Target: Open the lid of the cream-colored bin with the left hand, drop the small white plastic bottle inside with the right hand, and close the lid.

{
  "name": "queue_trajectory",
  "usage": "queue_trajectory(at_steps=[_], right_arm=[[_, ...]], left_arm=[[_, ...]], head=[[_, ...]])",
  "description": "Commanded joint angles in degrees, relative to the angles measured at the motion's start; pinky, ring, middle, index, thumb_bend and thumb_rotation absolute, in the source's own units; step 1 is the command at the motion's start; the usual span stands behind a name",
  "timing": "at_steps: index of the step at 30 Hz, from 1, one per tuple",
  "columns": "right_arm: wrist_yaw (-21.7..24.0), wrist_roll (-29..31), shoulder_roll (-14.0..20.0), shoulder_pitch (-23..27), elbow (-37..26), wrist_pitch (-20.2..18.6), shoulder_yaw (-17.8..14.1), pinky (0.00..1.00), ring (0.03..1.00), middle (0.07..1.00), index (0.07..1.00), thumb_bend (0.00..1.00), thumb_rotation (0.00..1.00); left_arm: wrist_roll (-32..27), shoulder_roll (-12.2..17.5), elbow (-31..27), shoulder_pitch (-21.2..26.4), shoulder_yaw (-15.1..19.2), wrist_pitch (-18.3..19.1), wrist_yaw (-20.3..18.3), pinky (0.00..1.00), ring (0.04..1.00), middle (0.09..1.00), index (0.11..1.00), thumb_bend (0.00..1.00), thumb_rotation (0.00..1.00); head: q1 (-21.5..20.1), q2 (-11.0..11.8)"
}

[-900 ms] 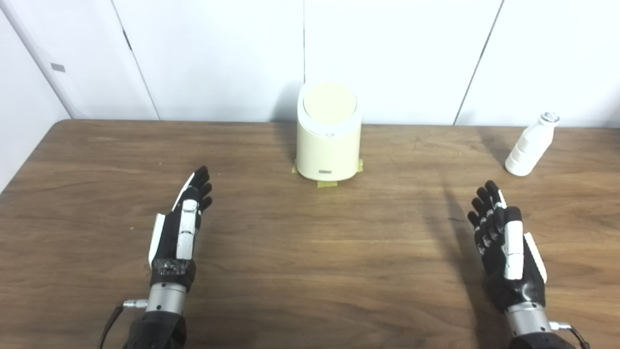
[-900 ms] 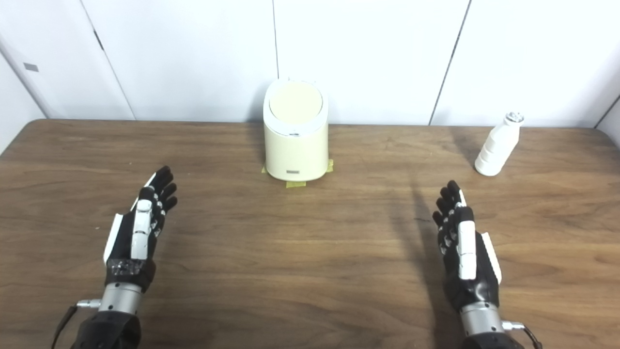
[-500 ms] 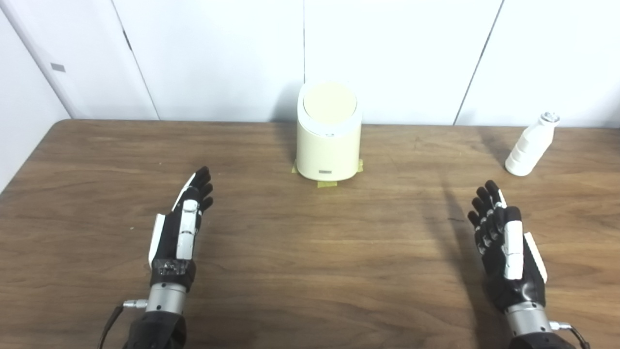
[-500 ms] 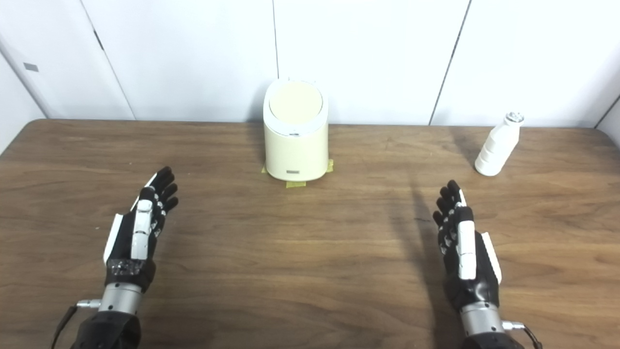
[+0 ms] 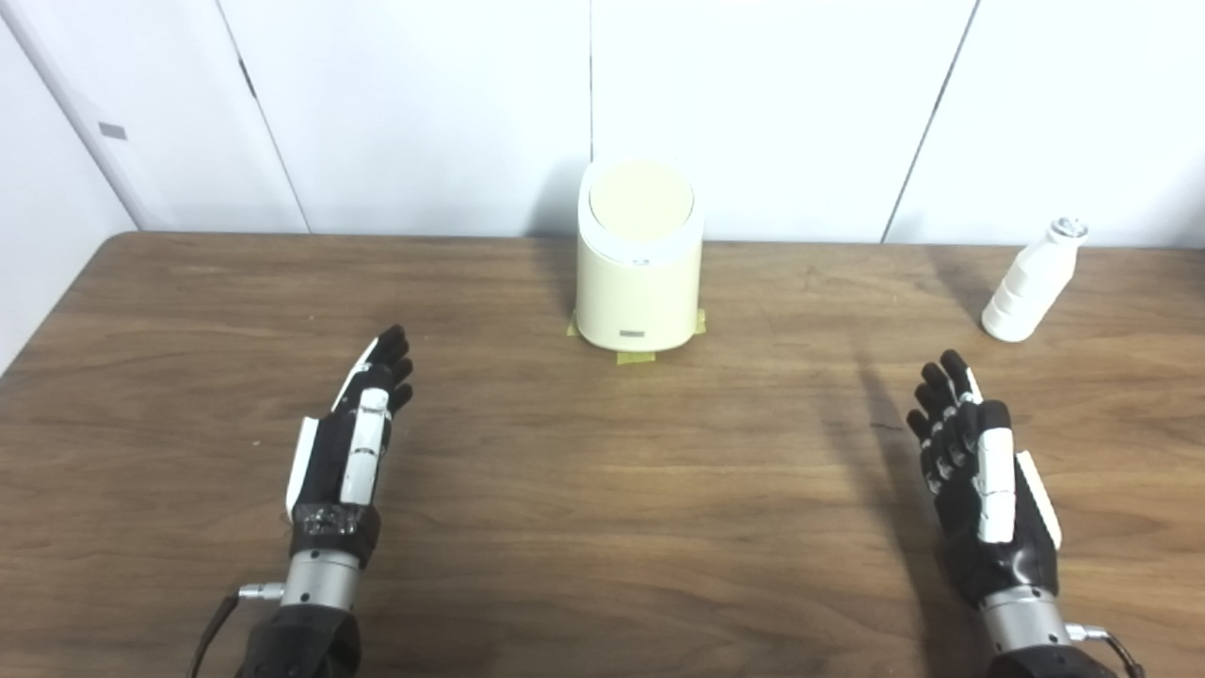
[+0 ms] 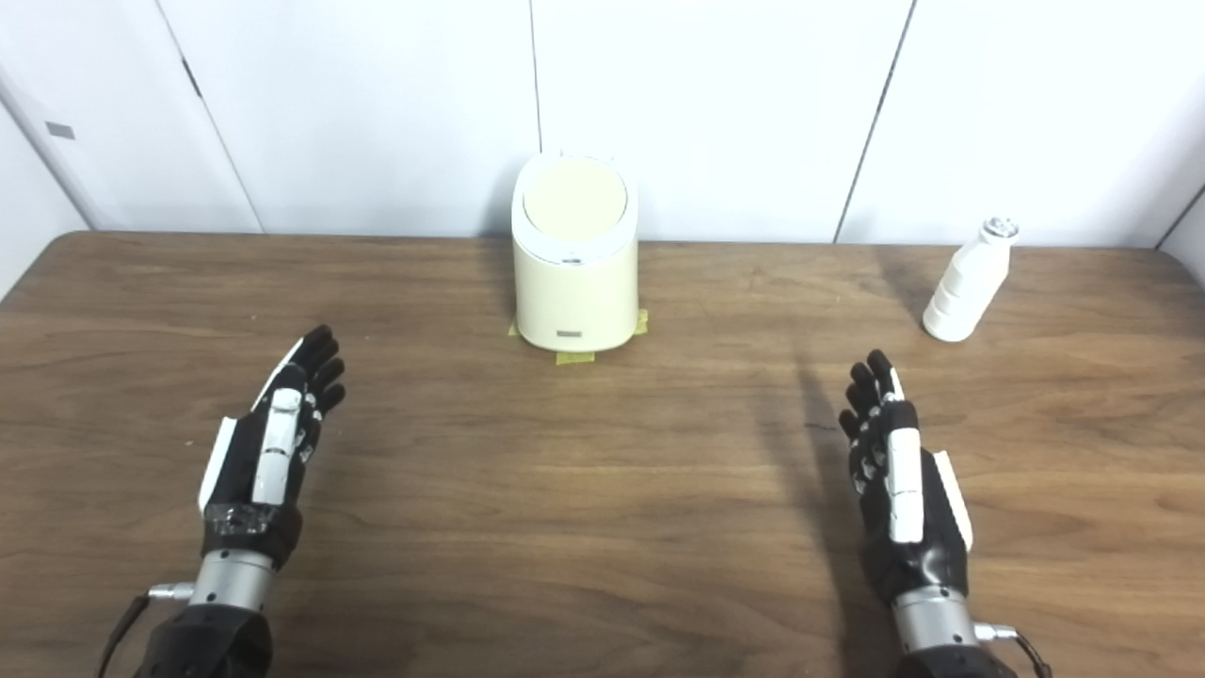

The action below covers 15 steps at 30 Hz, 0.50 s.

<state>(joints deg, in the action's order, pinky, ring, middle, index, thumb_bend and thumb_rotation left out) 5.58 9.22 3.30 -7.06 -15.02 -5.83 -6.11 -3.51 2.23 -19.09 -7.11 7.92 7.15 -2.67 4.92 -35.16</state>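
Barely anything is changing: left hand [image 5: 346, 443] and right hand [image 5: 979, 480] are hovering spread and empty, bin [image 5: 639, 264] lid [image 5: 640, 196] shut at back, bottle [image 5: 1029, 282] standing far right

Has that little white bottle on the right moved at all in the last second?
No. The white bottle stands upright at the same spot near the table's far right edge, well apart from the cream bin.
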Motion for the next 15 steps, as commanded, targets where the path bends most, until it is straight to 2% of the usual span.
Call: queue_trajectory(at_steps=[1,8,10,12,15], right_arm=[[0.2,0.2,-0.5,-4.4,-1.1,2.9,0.4,1.00,1.000,0.992,1.000,0.57,1.00],[-0.2,0.1,-1.0,-4.6,1.1,4.6,0.5,1.00,1.000,0.982,0.993,0.60,1.00],[0.0,-0.1,-0.9,-4.6,1.9,5.4,0.7,0.99,1.000,0.981,0.994,0.59,1.00],[0.2,-0.6,-0.6,-4.6,2.6,5.9,1.0,1.00,1.000,0.984,0.998,0.59,1.00],[0.2,-0.9,-0.5,-4.5,3.6,6.7,1.1,1.00,1.000,0.991,1.000,0.59,1.00]], left_arm=[[-0.5,-0.7,-2.6,-7.6,-0.6,-0.6,0.0,0.91,0.940,0.948,0.961,0.58,0.70],[-1.2,-0.4,-6.2,-4.3,-0.9,2.4,0.2,0.91,0.932,0.946,0.981,0.71,0.42],[-1.3,0.2,-7.7,-1.5,-1.1,4.1,0.1,0.94,0.954,0.960,0.990,0.71,0.37],[-0.1,0.5,-8.8,1.4,-1.3,6.2,0.7,0.99,0.962,0.951,0.981,0.75,0.36],[2.6,0.7,-8.8,6.0,-1.9,8.3,2.0,0.95,0.940,0.939,0.973,0.79,0.34]], head=[[-0.2,0.4],[-2.1,1.9],[-1.8,2.2],[-1.7,2.5],[-1.6,3.0]])
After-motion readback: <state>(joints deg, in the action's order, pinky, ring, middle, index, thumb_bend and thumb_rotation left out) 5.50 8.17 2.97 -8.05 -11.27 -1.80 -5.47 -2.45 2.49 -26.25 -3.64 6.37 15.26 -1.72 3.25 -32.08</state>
